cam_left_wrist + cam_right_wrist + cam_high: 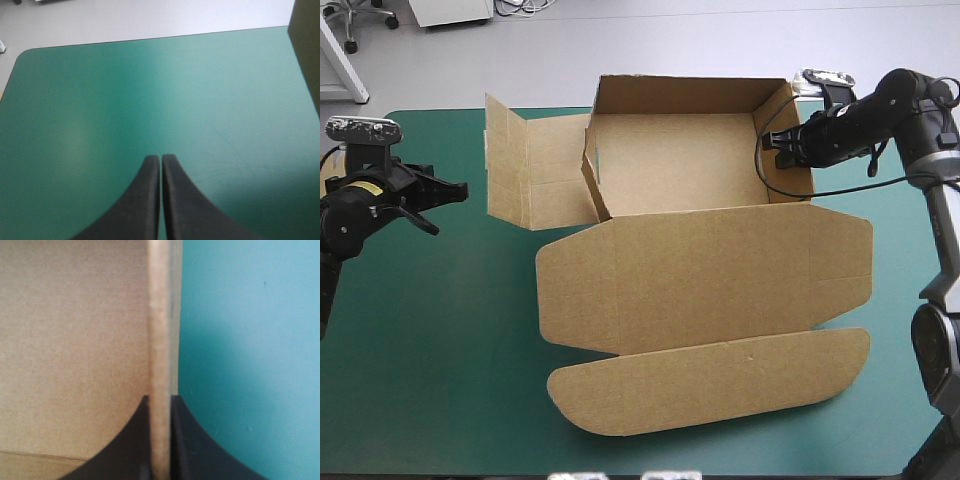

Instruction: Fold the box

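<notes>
Mid-table on the teal-green cover (440,340): the box (680,160), plain brown corrugated board, matte, scored with straight creases. At the far half, an open tray with far wall and right wall (790,135) upright and the left wall leaning inward over the floor. Beyond that leaning wall, toward the table's left edge, a creased side panel (535,180) spread outward, its outer strip bent up. Toward the near edge, the lid (705,275), flat and broad, with rounded corners. Nearest of all, a long tuck flap (710,380) with rounded ends, also flat.

On the tray's right wall, the right gripper (160,399), clamped: black fingers all but together, with the pale cut edge of the board running straight out between them. To one side of that edge, the fibrous inner face of the tray; to the other, bare cover. From above, reaching in from the table's right, at about the middle of that wall's top edge.

Near the table's left edge, the left gripper (161,159), over bare cover and well apart from the box, fingers pressed together into one point with nothing between them.

Hidden behind the leaning left wall: part of the tray floor. From the right wrist, a field of board on one side only, bare cover on the other. Ahead of the left gripper and off to one side, a shadowed slab (306,50) of board, cut off; which panel, impossible to tell. Likewise unclear: whether the side panel rests on the cover along its whole length.
</notes>
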### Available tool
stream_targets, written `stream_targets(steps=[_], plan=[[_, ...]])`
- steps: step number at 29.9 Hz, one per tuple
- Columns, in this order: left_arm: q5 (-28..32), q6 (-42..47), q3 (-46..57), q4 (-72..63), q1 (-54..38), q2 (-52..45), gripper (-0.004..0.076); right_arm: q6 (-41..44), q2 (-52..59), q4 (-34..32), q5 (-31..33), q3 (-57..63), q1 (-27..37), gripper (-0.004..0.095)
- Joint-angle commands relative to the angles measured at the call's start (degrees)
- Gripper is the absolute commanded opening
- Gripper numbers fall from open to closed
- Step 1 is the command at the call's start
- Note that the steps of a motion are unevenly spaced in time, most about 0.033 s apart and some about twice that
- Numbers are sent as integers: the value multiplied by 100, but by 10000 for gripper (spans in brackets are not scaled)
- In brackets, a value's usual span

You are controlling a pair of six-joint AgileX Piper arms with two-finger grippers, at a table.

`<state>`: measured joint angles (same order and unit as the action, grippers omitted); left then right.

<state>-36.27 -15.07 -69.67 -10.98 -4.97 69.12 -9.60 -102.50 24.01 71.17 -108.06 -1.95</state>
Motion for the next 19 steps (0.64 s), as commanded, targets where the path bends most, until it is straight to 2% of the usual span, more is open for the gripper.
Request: stream_targets(steps=[1, 11, 19], plan=[[224, 2, -267, -226, -2, -178, 3, -146, 425, 600, 18, -170, 157, -9], [-132, -77, -472, -1197, -142, -102, 6, -256, 610, 853, 29, -170, 182, -13], [-685, -1395, -472, -3365, -735, 254, 6, -292, 757, 828, 29, -170, 182, -13]])
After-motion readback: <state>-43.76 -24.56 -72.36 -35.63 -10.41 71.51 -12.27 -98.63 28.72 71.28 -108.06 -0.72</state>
